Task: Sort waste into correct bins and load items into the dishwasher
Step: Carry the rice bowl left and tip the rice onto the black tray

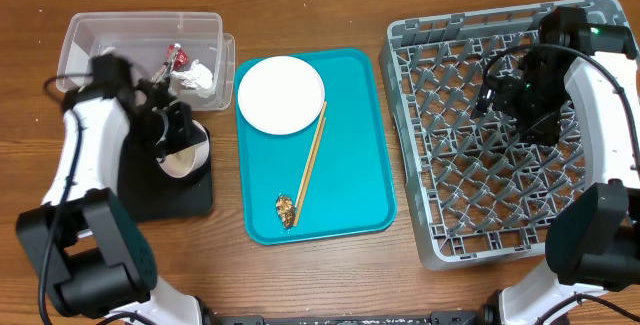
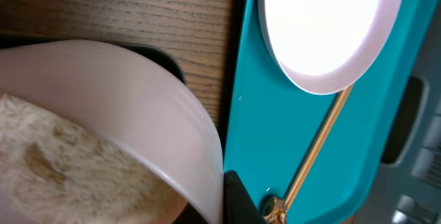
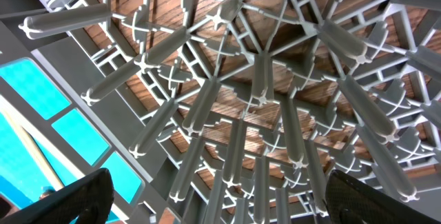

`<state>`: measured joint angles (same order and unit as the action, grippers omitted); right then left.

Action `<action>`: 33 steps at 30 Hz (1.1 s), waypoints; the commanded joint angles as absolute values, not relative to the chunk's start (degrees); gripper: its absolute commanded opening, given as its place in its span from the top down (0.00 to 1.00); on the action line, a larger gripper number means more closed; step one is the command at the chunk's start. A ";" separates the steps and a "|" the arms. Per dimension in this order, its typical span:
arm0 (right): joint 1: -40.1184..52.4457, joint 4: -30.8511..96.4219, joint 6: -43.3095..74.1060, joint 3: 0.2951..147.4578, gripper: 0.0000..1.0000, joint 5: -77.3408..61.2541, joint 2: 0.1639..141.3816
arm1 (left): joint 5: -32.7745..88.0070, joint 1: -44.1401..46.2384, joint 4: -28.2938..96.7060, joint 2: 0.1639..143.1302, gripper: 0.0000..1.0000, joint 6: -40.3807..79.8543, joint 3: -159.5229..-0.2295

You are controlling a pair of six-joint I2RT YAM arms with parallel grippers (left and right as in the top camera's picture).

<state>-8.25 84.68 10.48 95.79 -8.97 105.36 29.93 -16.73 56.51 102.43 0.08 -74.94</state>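
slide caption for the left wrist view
Left gripper holds a rice-coated bowl beside the teal tray with plate and chopsticks.

Wooden table (image 1: 330, 5) — clear tub (image 1: 140, 25), black tray (image 1: 190, 197) left; teal tray (image 1: 355, 145) centre; grey dish rack (image 1: 400, 40) right.

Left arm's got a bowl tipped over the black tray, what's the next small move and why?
Probably tip the bowl a little further over the black tray. The left gripper is shut on its rim, and rice clings inside it, so more tilt should let the rice slide out into the tray.
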 commanded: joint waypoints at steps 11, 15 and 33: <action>-8.43 84.77 10.24 96.49 0.00 -9.04 103.24 | 81.76 -35.59 48.82 100.97 0.96 -27.57 -61.32; -8.43 84.77 10.24 96.49 0.00 -9.02 103.24 | 83.79 -39.70 49.60 100.95 0.96 -27.64 -60.25; -8.43 84.75 10.26 96.49 0.00 -7.35 103.24 | 89.86 -43.86 51.96 100.97 0.96 -23.97 -59.77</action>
